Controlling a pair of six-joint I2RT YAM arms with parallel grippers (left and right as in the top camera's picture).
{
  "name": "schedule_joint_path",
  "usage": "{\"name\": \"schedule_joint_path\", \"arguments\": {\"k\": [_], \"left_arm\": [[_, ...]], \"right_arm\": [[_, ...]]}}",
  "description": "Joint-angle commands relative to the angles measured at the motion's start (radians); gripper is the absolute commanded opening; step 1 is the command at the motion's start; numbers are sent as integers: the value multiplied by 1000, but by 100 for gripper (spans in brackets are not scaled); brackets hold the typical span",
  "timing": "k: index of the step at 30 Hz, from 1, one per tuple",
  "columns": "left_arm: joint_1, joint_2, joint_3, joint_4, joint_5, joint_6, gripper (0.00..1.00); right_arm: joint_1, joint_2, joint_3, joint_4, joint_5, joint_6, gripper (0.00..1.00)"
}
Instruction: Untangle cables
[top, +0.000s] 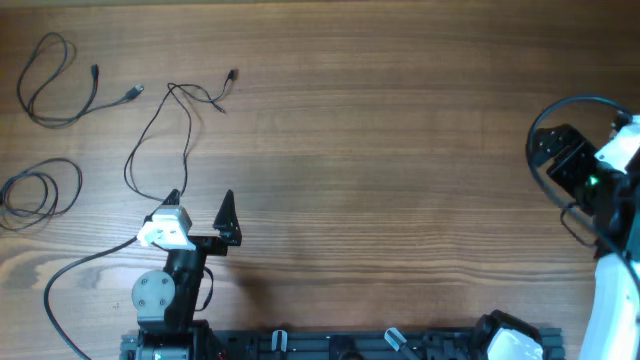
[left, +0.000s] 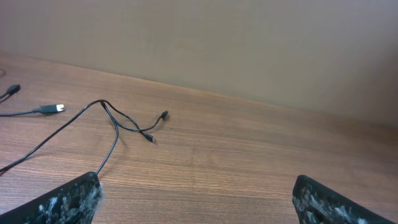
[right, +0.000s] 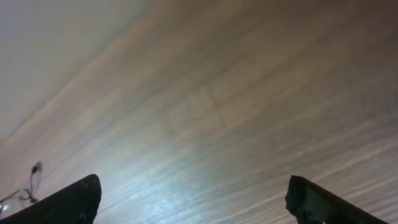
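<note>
Three thin black cables lie apart on the left of the wooden table. One is a loose loop (top: 48, 82) at the far left. Another is a small coil (top: 38, 190) nearer the left edge. The third is a long strand (top: 158, 128) whose two plug ends (left: 163, 115) lie close together. This strand (left: 115, 127) runs down to the tip of my left gripper's left finger (left: 68, 202). My left gripper (top: 200, 198) (left: 196, 180) is open with only bare wood between its fingers. At the far right my right gripper (top: 556, 150) (right: 193, 183) is open and empty.
A thicker black arm cable (top: 70, 275) curves over the table at the front left. The arms' base rail (top: 350, 345) runs along the front edge. A silver-tipped plug (left: 55, 109) of the far loop lies left of the long strand. A beige wall (left: 249, 43) stands behind the table.
</note>
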Motion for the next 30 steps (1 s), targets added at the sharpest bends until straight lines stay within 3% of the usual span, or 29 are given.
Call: {"name": "schedule_joint_path", "arguments": {"k": [1,4,8,16,21,30], "left_arm": [[-4,-7,-11,5,-13,-6,100],[-4,-7,-11,1,-51,23,100],[-4,-7,-11,1,-47,187,100],[-4,-7,-11,1,-47,186,100],[-4,-7,-11,1,-47,186,100],[-4,-7,-11,1,-47,186,100]], "right_arm": [[-2,-93,-1,-14,-47,-73,97],[-2,-183,-1,-69,-45,-115,97],[-2,-298,-1,-89,-60,-126,98],[18,-470,-1,45,-237,-123,100],[162,-539,-1,24,-218,-129,100],[457,-674,-1,-127,-112,-319,100]]}}
